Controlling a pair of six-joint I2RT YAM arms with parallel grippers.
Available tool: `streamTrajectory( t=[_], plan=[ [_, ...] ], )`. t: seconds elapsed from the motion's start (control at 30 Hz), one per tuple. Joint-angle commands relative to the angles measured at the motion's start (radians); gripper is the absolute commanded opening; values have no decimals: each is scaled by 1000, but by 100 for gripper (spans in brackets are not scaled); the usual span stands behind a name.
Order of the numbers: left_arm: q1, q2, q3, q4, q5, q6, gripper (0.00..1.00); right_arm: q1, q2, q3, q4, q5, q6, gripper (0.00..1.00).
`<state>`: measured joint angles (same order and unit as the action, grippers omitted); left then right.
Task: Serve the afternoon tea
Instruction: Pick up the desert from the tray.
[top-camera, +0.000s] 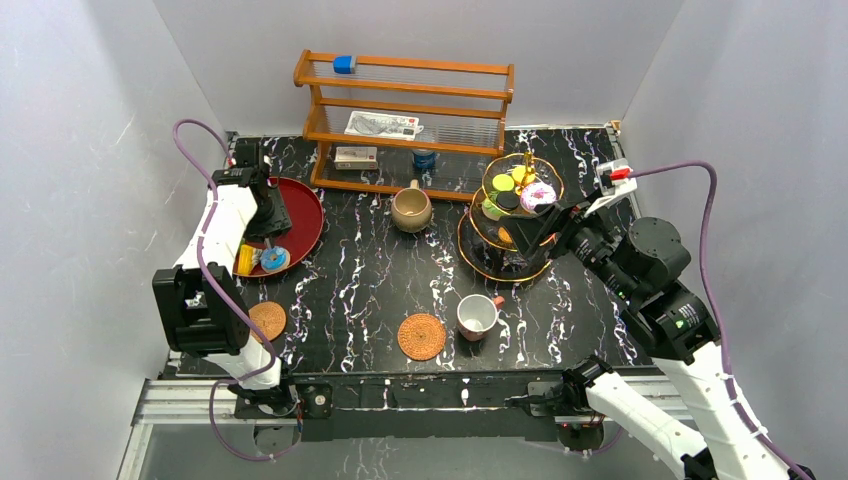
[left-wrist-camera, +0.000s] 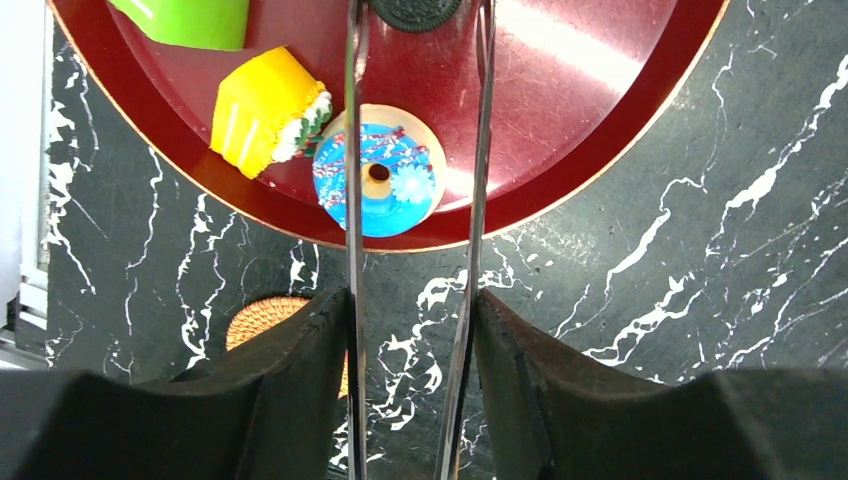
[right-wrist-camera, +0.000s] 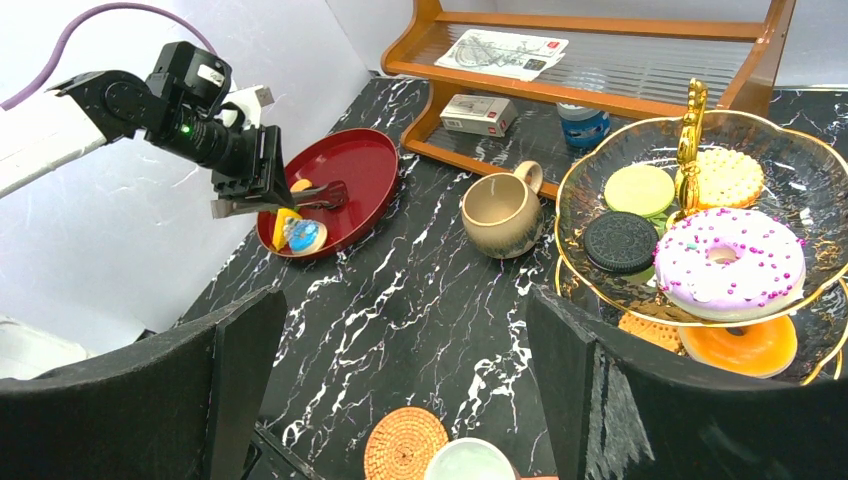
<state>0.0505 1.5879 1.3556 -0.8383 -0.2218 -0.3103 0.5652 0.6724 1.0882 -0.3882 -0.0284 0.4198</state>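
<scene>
My left gripper (top-camera: 268, 212) hangs over the red tray (top-camera: 305, 215) and is shut on a pair of metal tongs (left-wrist-camera: 350, 200). The tong tips are open around a dark round cookie (left-wrist-camera: 415, 10). Below them on the tray lie a blue iced donut (left-wrist-camera: 380, 180), a yellow cake slice (left-wrist-camera: 260, 115) and a green piece (left-wrist-camera: 190, 20). My right gripper (right-wrist-camera: 405, 310) is open and empty, at the right side of the gold-rimmed tiered stand (right-wrist-camera: 580, 170). The stand holds a pink donut (right-wrist-camera: 727, 260), a dark cookie (right-wrist-camera: 620, 240) and biscuits. The tan mug (top-camera: 410, 208) stands at mid-table.
The white red-handled cup (top-camera: 477, 315) stands beside one woven coaster (top-camera: 421, 336). The other coaster (top-camera: 267, 320) lies at the near left. The wooden rack (top-camera: 405, 110) with boxes and a can stands along the back wall.
</scene>
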Motion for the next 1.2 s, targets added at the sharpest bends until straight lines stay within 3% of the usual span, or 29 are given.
streamTrajectory(
  t=[0.0,0.6,0.9,1.17],
  plan=[
    [6,-5,-9,2,52,2,44,2,-10,21,26,11,-3,99],
    [-14,-11,4,39,112,36,35,3,6,34,18,22,-4,99],
    [-31,-94,34,67,142,30,31,3,25,67,-14,93,-18,99],
    [-36,-160,26,93,269,35,31,3,34,70,-41,141,-7,99]
  ],
)
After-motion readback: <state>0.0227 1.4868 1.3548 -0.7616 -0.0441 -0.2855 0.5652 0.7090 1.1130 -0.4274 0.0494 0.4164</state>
